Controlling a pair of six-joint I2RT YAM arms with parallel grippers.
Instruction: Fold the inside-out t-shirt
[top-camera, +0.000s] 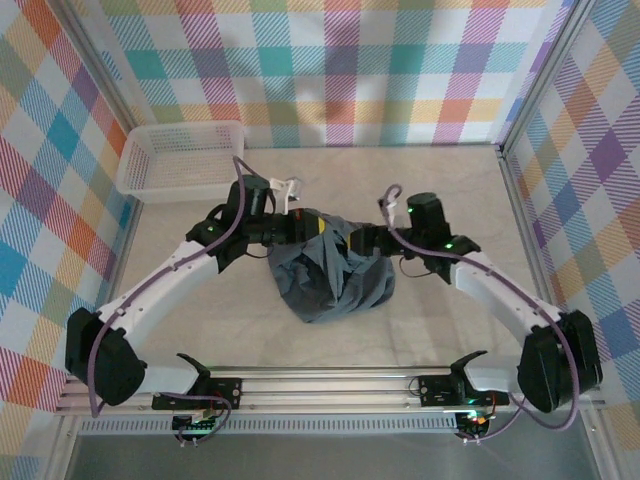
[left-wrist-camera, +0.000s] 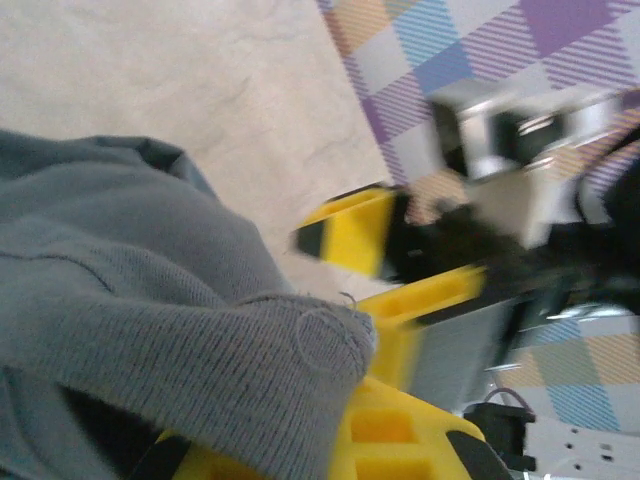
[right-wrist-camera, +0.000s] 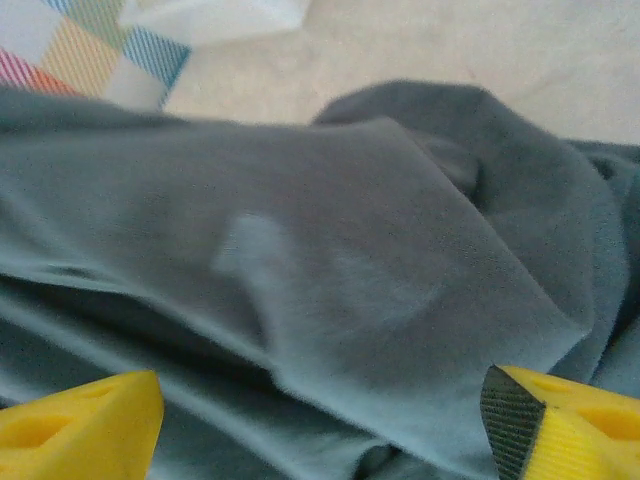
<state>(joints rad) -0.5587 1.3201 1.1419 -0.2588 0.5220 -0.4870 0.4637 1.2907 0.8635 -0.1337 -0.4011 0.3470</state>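
Right, the inside-out t-shirt (top-camera: 335, 285) sits bunched in a dark grey heap at the middle of the table (top-camera: 200, 320), and both arms reach in at its far edge. The left gripper (top-camera: 303, 226) is clamped on the cloth: in its wrist view a ribbed grey fold lies pinched over the yellow finger (left-wrist-camera: 385, 425). The right gripper (right-wrist-camera: 318, 425) stands wide, its two yellow fingers (right-wrist-camera: 85, 420) out at either side, the shirt's soft folds spread between and beyond them, nothing pinched. Past the left gripper's fold a blurred yellow shape (left-wrist-camera: 350, 235) shows, probably the other arm's fingers, though the smear makes it hard to say. The white mesh basket (top-camera: 180, 192) rests at the far left corner, apart from the shirt.
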